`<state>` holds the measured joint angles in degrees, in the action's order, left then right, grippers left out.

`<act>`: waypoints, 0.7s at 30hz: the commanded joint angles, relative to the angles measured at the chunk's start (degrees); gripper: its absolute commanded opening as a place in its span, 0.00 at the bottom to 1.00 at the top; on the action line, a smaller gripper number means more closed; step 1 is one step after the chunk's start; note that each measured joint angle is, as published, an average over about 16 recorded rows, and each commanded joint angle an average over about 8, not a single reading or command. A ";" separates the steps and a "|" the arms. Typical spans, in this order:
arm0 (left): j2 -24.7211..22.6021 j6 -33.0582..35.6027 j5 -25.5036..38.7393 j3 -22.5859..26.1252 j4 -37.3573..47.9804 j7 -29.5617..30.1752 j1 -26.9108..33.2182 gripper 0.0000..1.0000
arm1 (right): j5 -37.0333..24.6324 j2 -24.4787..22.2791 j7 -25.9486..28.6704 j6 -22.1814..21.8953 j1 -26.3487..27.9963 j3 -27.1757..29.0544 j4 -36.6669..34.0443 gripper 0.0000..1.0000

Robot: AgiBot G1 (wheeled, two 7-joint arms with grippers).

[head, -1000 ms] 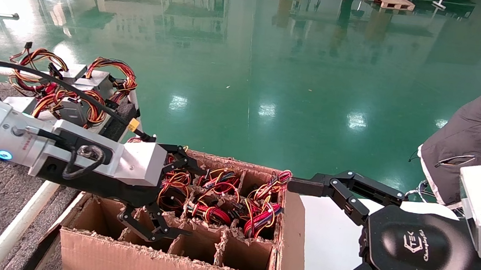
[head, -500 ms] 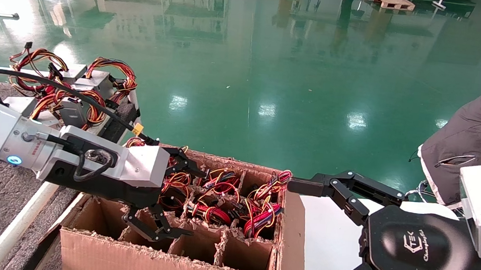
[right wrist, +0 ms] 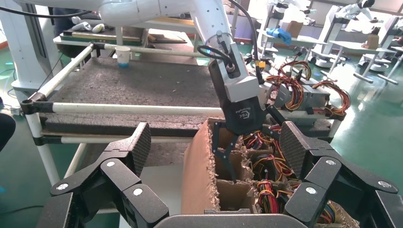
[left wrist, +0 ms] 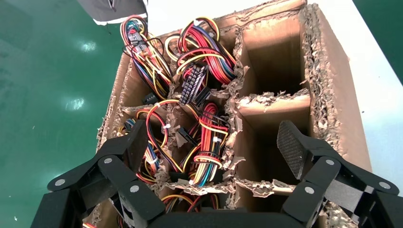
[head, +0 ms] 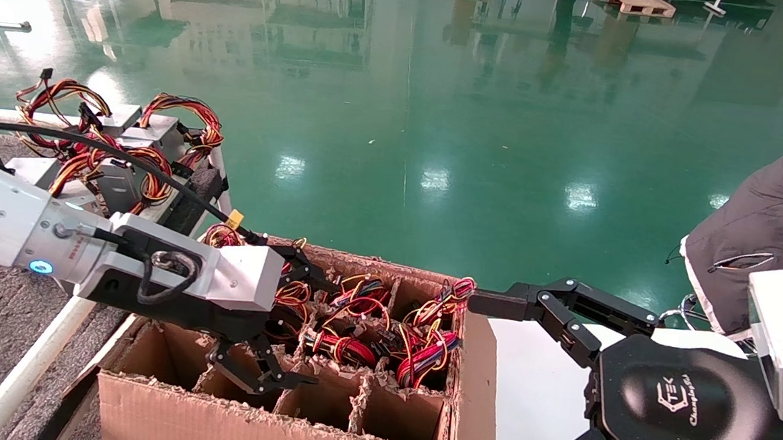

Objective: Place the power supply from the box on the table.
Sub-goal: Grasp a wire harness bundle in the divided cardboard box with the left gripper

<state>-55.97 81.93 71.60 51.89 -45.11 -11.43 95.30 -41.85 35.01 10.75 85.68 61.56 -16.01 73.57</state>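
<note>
My left black gripper (head: pixel 284 328) hangs wide open and empty over the brown corrugated cardboard box (head: pixel 285 429). The grey power supply's wire loops (left wrist: pixel 204 142) lie just ahead, in cells toward the far edge. My right gripper (head: pixel 490 384) is parked open beside the box.

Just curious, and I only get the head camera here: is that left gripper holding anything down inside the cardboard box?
Observer: No. The left wrist view shows the left gripper open and empty above the box, with its fingers spread over the wire bundles.
Operator: And what's on the table behind it?
Observer: The right wrist view shows a paper cup standing at its far side. The right gripper is open beside the box.
</note>
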 commanded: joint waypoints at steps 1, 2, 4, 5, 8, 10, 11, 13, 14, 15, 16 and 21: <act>-0.20 -0.31 0.09 0.31 0.18 -0.36 -0.17 1.00 | 0.00 0.00 0.00 0.00 0.00 0.00 0.00 1.00; -0.30 -0.56 0.18 0.48 0.26 -0.59 -0.28 1.00 | 0.00 0.00 0.00 0.00 0.00 0.00 0.00 1.00; -0.49 -1.09 0.36 0.82 0.41 -1.05 -0.48 1.00 | 0.00 0.00 0.00 0.00 0.00 0.00 0.00 1.00; -0.59 -1.37 0.45 0.98 0.48 -1.27 -0.57 1.00 | 0.00 0.00 0.00 0.00 0.00 0.00 0.00 1.00; -0.90 -2.31 0.74 1.54 0.71 -1.95 -0.78 1.00 | 0.00 0.00 0.00 0.00 0.00 0.00 0.00 1.00; -1.11 -2.97 0.93 1.92 0.89 -2.37 -0.87 1.00 | 0.00 0.00 0.00 0.00 0.00 0.00 0.00 1.00; -1.23 -3.33 1.03 2.12 1.00 -2.57 -0.88 1.00 | 0.00 0.00 0.00 0.00 0.00 0.00 0.00 1.00; -1.46 -4.04 1.19 2.51 1.25 -2.96 -0.89 1.00 | 0.00 0.00 0.00 0.00 0.00 0.00 0.00 1.00; -1.58 -4.40 1.27 2.68 1.39 -3.13 -0.86 0.99 | 0.00 0.00 0.00 0.00 0.00 0.00 0.00 1.00; -1.69 -4.77 1.34 2.86 1.54 -3.30 -0.83 0.99 | 0.00 0.00 0.00 0.00 0.00 0.00 0.00 1.00; -1.80 -5.10 1.39 3.00 1.69 -3.44 -0.78 0.99 | 0.00 0.00 0.00 0.00 0.00 0.00 0.00 1.00; -2.37 -6.63 1.48 3.71 2.49 -4.04 -0.51 0.99 | 0.00 0.00 0.00 0.00 0.00 0.00 0.00 1.00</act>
<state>-58.34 75.46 72.99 55.59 -42.58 -15.43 94.76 -41.85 35.01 10.75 85.68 61.56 -16.01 73.57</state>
